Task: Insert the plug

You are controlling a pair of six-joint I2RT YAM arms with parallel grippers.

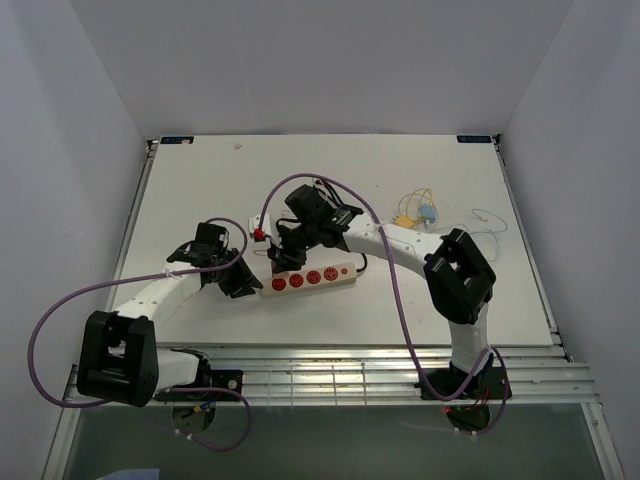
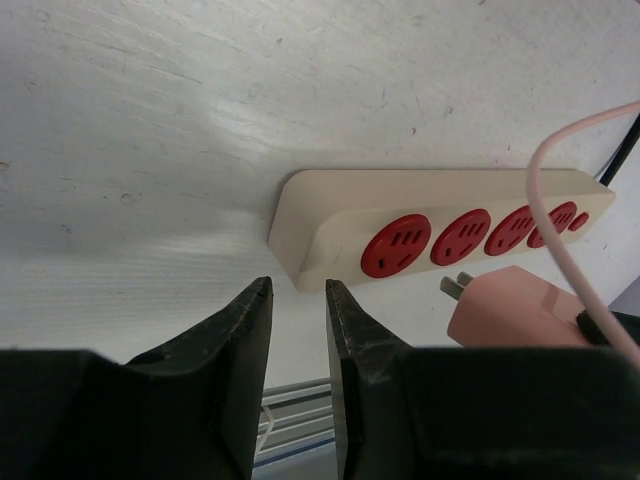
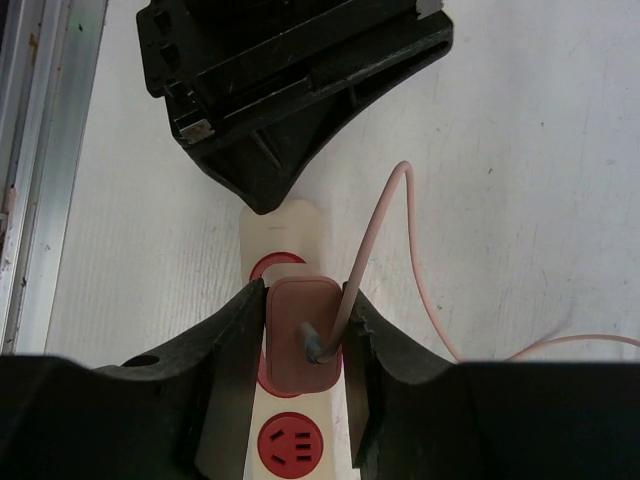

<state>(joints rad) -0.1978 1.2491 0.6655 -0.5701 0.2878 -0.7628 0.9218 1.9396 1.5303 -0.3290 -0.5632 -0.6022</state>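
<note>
A cream power strip (image 1: 312, 277) with red sockets lies on the white table; it also shows in the left wrist view (image 2: 330, 215) and the right wrist view (image 3: 285, 225). My right gripper (image 1: 287, 257) (image 3: 303, 335) is shut on the pink plug (image 3: 297, 330) and holds it over the strip's second socket from the left end. In the left wrist view the plug (image 2: 510, 312) hangs just above the strip with its prongs (image 2: 457, 286) bare. Its pink cable (image 3: 378, 225) runs off to the right. My left gripper (image 1: 243, 282) (image 2: 298, 290) is at the strip's left end, jaws a narrow gap apart and empty.
A small bundle of coloured wires (image 1: 420, 213) lies at the back right of the table. A small red item (image 1: 259, 235) sits on my right arm's wrist. Metal rails (image 1: 330, 375) run along the table's near edge. White walls close in the left, right and back.
</note>
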